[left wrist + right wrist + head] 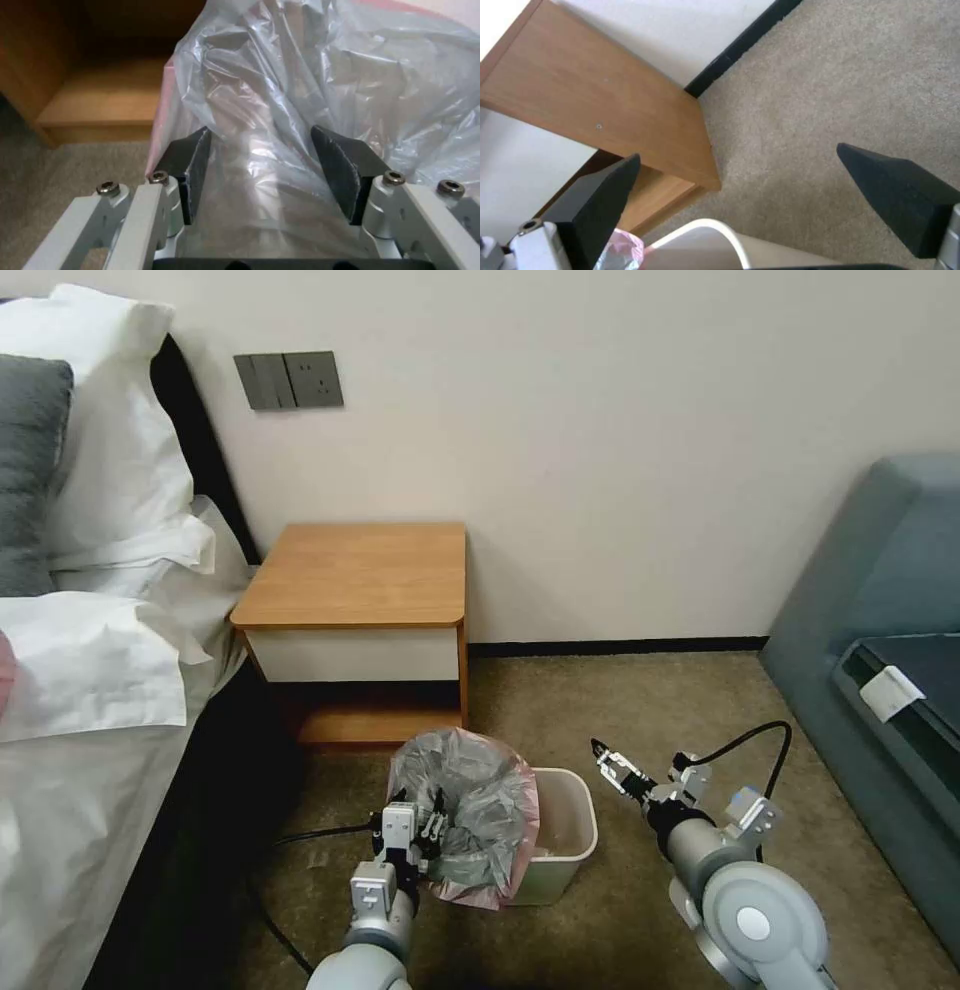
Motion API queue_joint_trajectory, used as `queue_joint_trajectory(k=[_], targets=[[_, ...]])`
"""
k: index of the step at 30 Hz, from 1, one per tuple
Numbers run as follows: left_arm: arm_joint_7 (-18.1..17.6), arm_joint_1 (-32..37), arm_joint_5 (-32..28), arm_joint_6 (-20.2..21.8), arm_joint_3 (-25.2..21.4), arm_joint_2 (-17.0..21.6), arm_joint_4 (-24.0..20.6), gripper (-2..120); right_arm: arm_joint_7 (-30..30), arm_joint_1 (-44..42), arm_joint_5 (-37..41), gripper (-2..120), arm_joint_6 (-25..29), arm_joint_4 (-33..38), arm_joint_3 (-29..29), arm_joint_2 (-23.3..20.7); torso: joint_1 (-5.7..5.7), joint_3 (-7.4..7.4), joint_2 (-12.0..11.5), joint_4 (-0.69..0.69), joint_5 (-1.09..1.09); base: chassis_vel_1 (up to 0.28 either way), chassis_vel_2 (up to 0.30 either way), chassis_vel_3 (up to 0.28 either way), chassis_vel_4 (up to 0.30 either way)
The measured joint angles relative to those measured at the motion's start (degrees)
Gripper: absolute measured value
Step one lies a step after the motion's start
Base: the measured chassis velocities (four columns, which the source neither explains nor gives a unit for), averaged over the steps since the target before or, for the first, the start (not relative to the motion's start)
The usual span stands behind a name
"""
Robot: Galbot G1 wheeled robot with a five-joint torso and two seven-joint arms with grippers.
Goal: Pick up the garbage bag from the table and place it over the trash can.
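Bed [90, 690]: white sheets and pillows, along the robot's left, beside the nightstand.
Sofa [880, 670]: grey-blue, at the robot's right.
Carpet [640, 710]: beige, under the bin and both arms.
Table [355, 575]: orange-brown nightstand against the wall, white drawer front, lower shelf below; tabletop carries nothing.
Trash can [570, 830]: cream-white, on the carpet just in front of the nightstand; its right half shows uncovered, rim bare.
Garbage bag [470, 815]: crinkled grey film with pink edge, bunched in a puffed mound over the bin's left side, standing higher than the rim.
Left hand [415, 835]: at the bag's near-left edge; the left wrist view shows the fingers [192, 176] spread with film lying loose between them, not pinched.
Right hand [607, 762]: raised just right of the bin, apart from it; fingers [597, 202] spread wide, holding nothing.
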Motion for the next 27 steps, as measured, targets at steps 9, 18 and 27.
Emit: queue_joint_trajectory(k=[9,18,27], targets=[[-3.85,-3.15,-5.02,7.93,0.66,0.60,0.01,52,-0.07,0.09,-0.65,100,0.22,-0.98,-0.35,0.23,0.00,0.00,0.00,0.00,0.00,0.000,0.000,0.000,0.000],[-6.68,-5.35,-12.37,14.02,1.09,0.91,-0.83,48,-0.13,0.21,-0.81,100,0.26,-1.48,-0.64,0.24,0.00,0.00,0.00,0.00,0.00,0.000,0.000,0.000,0.000],[-8.63,-6.21,-15.44,16.98,1.07,0.73,-1.15,43,-0.25,-0.02,-1.23,100,0.39,-2.01,-0.60,0.47,0.00,0.00,0.00,0.00,0.01,0.000,0.000,0.000,0.000]])
